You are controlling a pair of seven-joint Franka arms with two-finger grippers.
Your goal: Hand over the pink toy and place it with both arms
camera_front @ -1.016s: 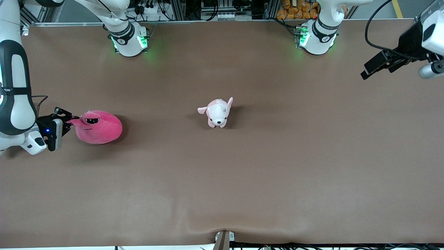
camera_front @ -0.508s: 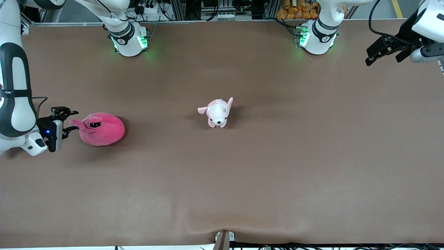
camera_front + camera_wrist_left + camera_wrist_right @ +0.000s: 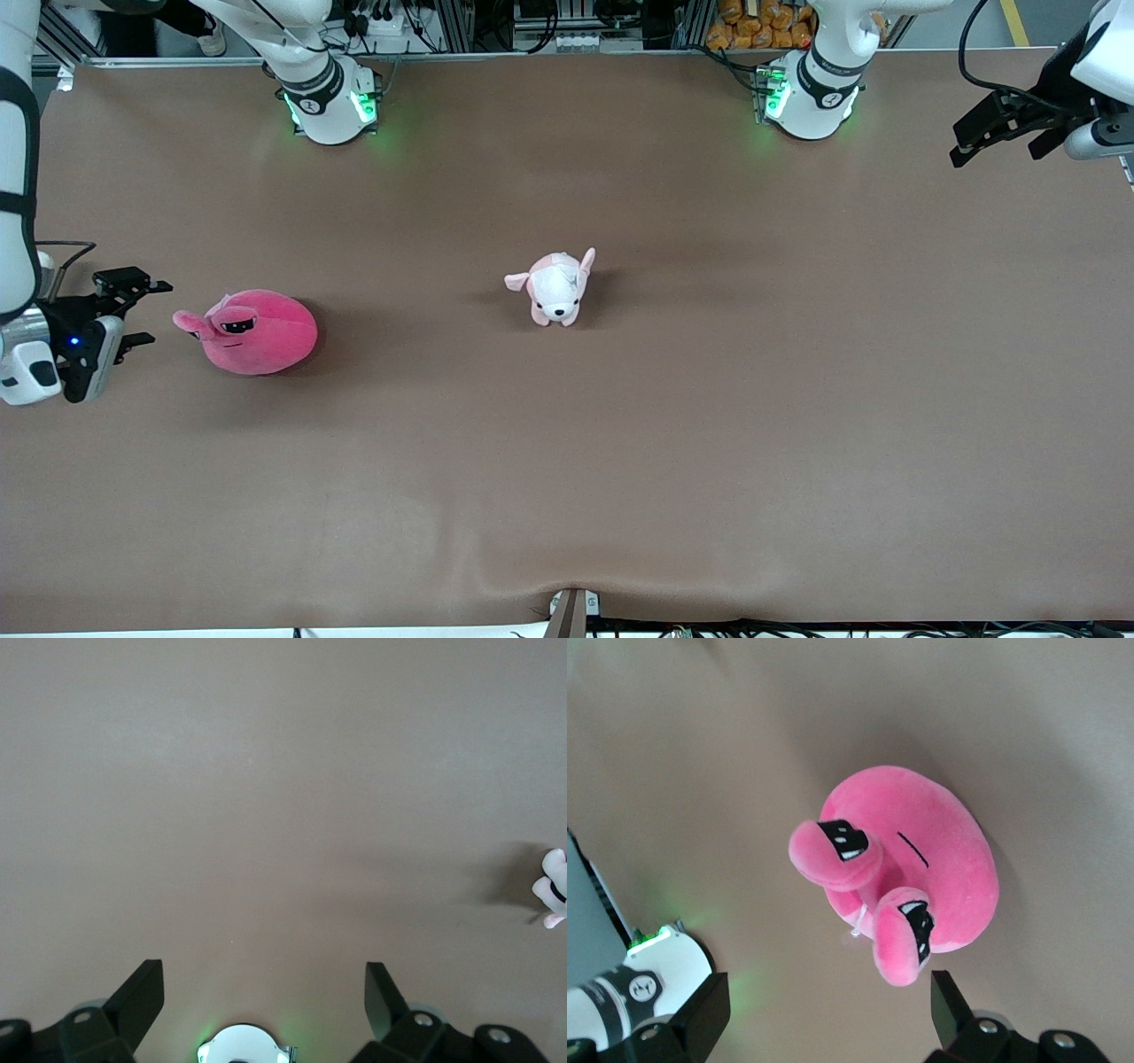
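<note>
We found the pink toy (image 3: 252, 332) lying on the tabletop (image 3: 620, 461) toward the right arm's end, touched by neither arm. The right gripper (image 3: 133, 310) stood just beside its eye stalks, jaws spread and empty. The left gripper (image 3: 997, 133) hung open over the left arm's end of the tabletop, well apart, waiting. We judged the handover and the placing done, with only withdrawal left. A dog plush (image 3: 555, 288) sat mid-tabletop.
</note>
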